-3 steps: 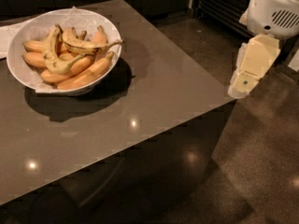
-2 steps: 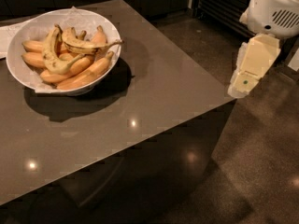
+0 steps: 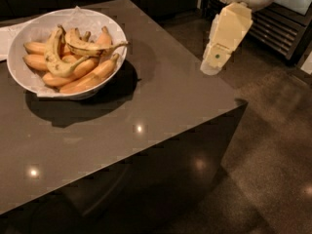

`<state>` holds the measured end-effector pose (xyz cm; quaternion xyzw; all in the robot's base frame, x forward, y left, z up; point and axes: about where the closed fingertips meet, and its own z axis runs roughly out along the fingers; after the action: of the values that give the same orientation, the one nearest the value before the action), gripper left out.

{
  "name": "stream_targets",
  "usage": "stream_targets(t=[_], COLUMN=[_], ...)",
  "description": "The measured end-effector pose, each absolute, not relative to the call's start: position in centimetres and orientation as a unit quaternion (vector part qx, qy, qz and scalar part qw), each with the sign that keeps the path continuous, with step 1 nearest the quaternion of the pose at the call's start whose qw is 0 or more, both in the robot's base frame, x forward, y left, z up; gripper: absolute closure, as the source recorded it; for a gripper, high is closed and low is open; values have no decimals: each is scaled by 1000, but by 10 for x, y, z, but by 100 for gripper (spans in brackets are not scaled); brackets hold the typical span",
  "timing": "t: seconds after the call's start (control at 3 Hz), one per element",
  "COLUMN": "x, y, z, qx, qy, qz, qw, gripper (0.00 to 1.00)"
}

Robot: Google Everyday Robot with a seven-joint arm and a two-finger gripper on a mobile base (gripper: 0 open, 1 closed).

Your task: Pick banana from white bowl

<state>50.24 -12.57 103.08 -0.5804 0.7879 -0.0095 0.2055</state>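
Note:
The white bowl (image 3: 29,77) stands on the far left of the dark table, lined with white paper and filled with several bananas. The banana (image 3: 92,48), slim, dull yellow with dark streaks, lies on top of the pile; its long thin stem points right over the rim. A strongly curved pale yellow-green banana (image 3: 54,62) lies to its left, and plump orange-yellow bananas (image 3: 92,76) lie beneath. My gripper (image 3: 212,66) hangs on the cream arm at the upper right, over the table's right edge and well to the right of the bowl, holding nothing that I can see.
The dark glossy table (image 3: 161,101) ends in a corner at the right (image 3: 241,102), with dark floor beyond. White paper (image 3: 7,38) lies left of the bowl. A dark slatted unit (image 3: 282,28) stands behind the arm.
My arm and gripper have moved left and up in the view, from beside the table's right corner to over its right edge. The bowl and bananas have not moved.

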Motion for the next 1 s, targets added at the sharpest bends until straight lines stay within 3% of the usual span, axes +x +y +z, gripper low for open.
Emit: stream_targets(t=[0.67, 1.0], x=[507, 543], y=[-117, -69], z=[1040, 1058], qx=[-581, -583], qy=[782, 778], qz=[-7, 26], qw=[226, 234], gripper=[0, 0])
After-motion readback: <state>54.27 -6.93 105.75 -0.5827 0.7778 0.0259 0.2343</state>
